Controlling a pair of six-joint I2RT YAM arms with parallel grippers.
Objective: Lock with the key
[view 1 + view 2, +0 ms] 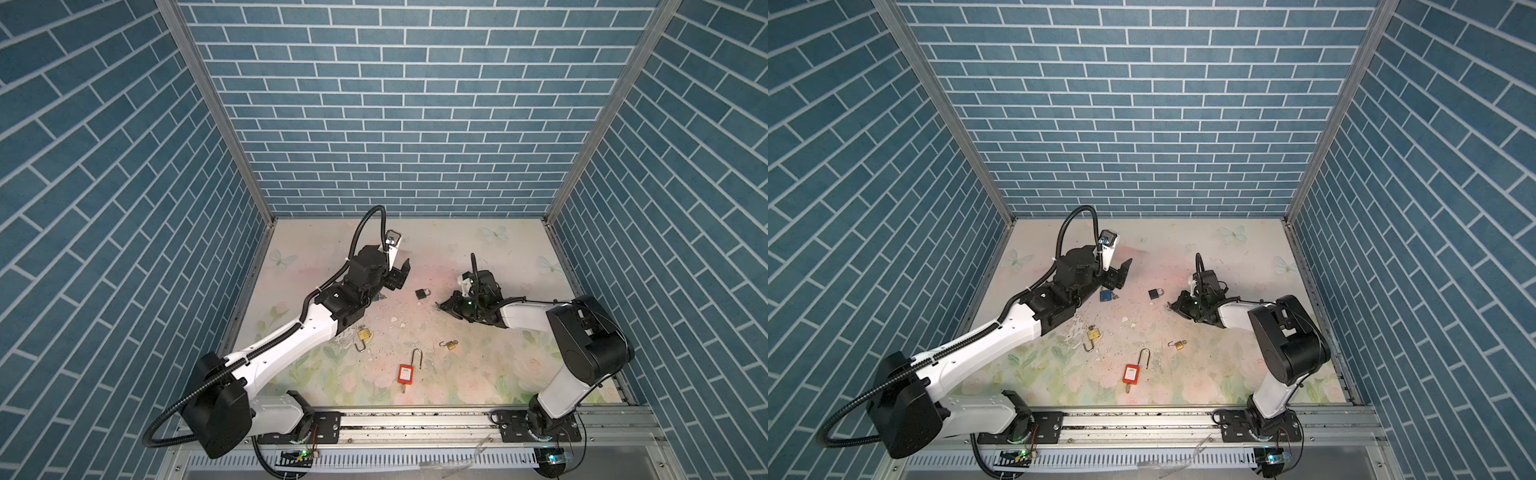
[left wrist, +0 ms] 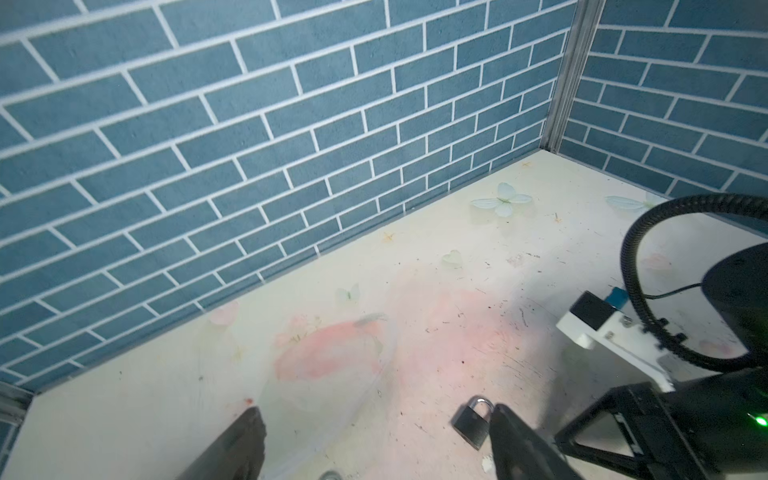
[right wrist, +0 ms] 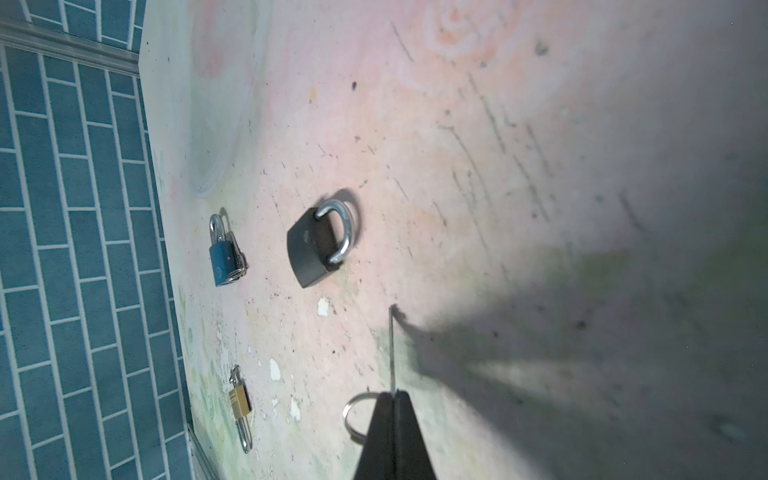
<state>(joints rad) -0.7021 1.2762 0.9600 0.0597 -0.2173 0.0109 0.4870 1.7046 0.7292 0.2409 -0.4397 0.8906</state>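
Note:
A black padlock [image 1: 423, 293] [image 1: 1155, 293] lies flat on the floral table between the two arms, its silver shackle seated in the body [image 3: 318, 245]. My left gripper [image 1: 401, 276] [image 2: 376, 409] hangs open just left of it with nothing between its fingers. In the left wrist view the padlock [image 2: 471, 422] sits right beside one fingertip [image 2: 505, 419]. My right gripper [image 1: 440, 305] [image 3: 394, 395] is shut on the key [image 3: 392, 349]. The thin blade points toward the black padlock, a short gap away, and the key ring [image 3: 353, 415] hangs beside the fingers.
A blue padlock [image 1: 1106, 296] [image 3: 224, 259] lies below the left gripper. A brass padlock with open shackle [image 1: 363, 336], a small brass one [image 1: 451, 344] and a red long-shackle padlock [image 1: 405, 373] lie nearer the front rail [image 1: 415, 419]. Blue brick walls [image 1: 395, 124] enclose three sides.

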